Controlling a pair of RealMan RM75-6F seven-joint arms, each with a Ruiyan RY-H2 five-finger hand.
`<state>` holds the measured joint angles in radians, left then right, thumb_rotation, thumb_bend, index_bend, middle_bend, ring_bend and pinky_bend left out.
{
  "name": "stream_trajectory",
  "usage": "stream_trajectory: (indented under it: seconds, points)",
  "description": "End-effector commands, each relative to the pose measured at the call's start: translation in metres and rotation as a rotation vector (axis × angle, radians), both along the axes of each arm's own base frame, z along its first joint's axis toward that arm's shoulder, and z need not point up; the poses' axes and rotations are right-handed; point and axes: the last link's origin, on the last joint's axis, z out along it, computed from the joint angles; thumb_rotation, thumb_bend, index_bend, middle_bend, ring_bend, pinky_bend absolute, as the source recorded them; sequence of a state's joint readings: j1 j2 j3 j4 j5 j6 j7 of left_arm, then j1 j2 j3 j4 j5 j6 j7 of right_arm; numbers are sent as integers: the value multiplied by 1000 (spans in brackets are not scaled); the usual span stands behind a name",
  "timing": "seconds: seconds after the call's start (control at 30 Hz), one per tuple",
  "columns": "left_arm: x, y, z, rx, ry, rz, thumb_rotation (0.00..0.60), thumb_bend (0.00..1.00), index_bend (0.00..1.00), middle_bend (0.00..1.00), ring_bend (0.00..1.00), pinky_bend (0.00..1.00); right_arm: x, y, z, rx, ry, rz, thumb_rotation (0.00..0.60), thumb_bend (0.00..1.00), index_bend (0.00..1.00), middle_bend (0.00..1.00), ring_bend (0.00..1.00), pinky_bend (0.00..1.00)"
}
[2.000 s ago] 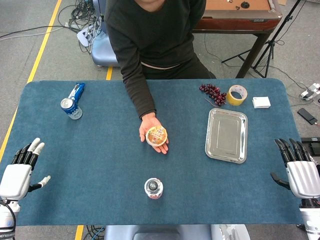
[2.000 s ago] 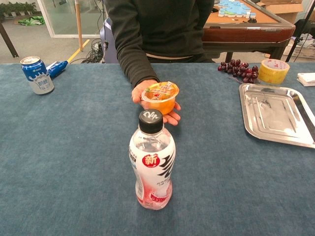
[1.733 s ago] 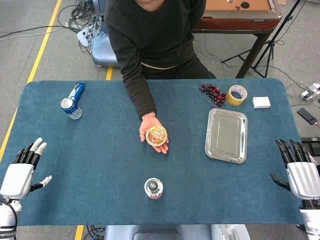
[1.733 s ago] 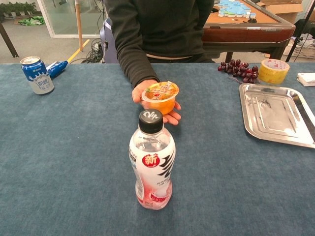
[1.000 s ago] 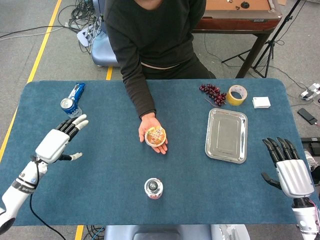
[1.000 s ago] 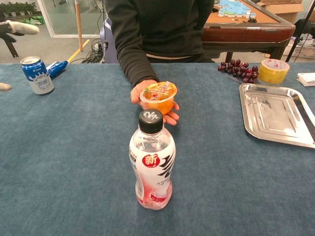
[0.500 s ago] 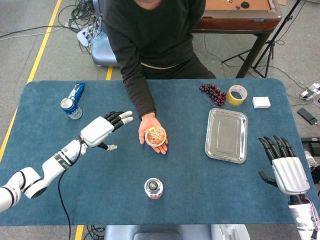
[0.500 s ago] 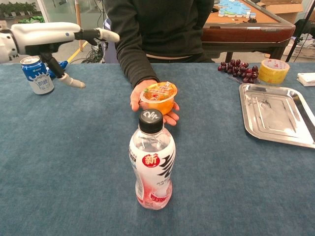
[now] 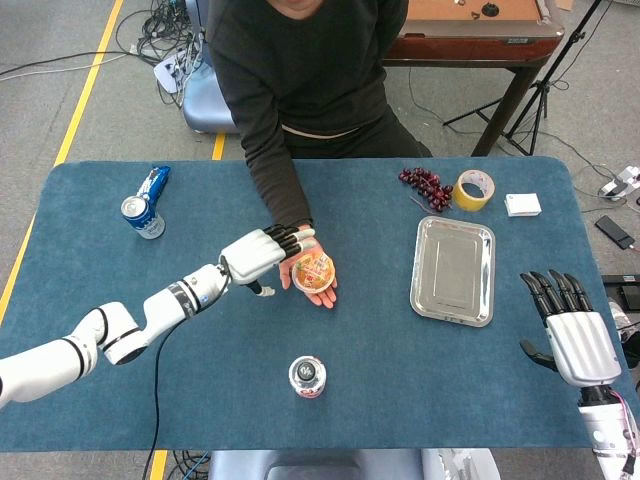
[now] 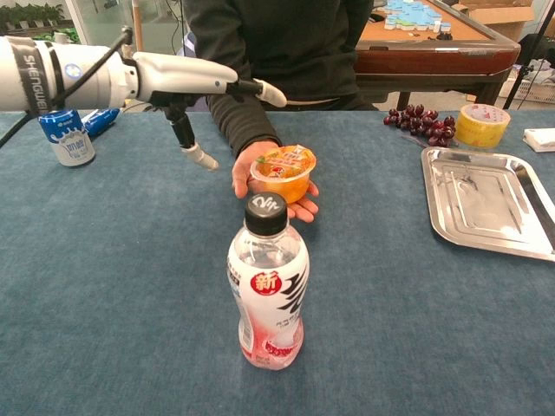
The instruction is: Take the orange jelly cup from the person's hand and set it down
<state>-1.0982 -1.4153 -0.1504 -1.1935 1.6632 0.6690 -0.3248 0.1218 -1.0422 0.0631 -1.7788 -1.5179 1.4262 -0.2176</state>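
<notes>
An orange jelly cup (image 9: pixel 314 272) (image 10: pixel 283 174) with a printed foil lid rests in the person's upturned palm (image 9: pixel 323 294) near the table's middle. My left hand (image 9: pixel 262 254) (image 10: pixel 195 82) hovers open just left of the cup, fingers stretched toward it and reaching over the person's wrist, thumb hanging down; it holds nothing. At the table's right edge my right hand (image 9: pixel 572 331) stays open with fingers spread, far from the cup and unseen in the chest view.
A pink-labelled bottle (image 9: pixel 307 376) (image 10: pixel 267 286) stands in front of the cup. A steel tray (image 9: pixel 453 270) (image 10: pixel 487 201), grapes (image 9: pixel 427 187), a tape roll (image 9: pixel 474 189) and a white box (image 9: pixel 522 204) lie right. A blue can (image 9: pixel 142 216) (image 10: pixel 66 136) and a blue packet (image 9: pixel 153 181) sit at the far left.
My left arm swept from the table's left edge toward the centre, bringing the open hand beside the cup. The right hand shifted only slightly. The person's hand and cup stayed put.
</notes>
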Motion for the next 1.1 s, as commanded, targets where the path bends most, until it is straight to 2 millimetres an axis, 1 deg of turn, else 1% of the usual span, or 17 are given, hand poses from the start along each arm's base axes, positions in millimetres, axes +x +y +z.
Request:
stream_trajectory:
  seconds: [0.03,0.27,0.4,0.57,0.77,0.8,0.9,0.97,1.1]
  points:
    - [15,1,-13,-14,38,-19,600,168,0,0,17,81,-1,0,0,0,-3,2,600,154,49,105,0,78]
    - [38,4,-32,-30,80,-23,600,167,0,0,0,81,-7,2,0,-5,-8,-11,600,154,49,105,0,78]
    - [45,6,-41,-32,102,-24,600,167,0,0,0,81,-11,4,3,-14,-10,-22,600,154,49,105,0,78]
    - [48,8,-53,-47,122,1,600,168,0,0,0,80,-14,4,6,-26,-16,-22,600,154,49,105,0,78]
    - [49,9,-62,-42,135,2,600,167,0,0,0,81,-19,5,7,-25,-21,-32,600,155,49,105,0,78]
    - [49,10,-63,-42,135,6,600,168,4,0,3,90,-20,5,7,-26,-22,-32,600,155,49,105,0,78]
    - [49,12,-66,-40,135,19,600,167,33,0,43,171,-21,6,8,-29,-24,-34,600,154,49,105,0,78]
    - [47,13,-66,-33,131,22,600,167,61,0,70,205,-22,7,8,-32,-26,-35,600,154,49,105,0,78]
    - [45,15,-68,-16,111,26,600,167,141,0,143,267,-24,9,8,-34,-28,-41,600,154,49,105,0,78]
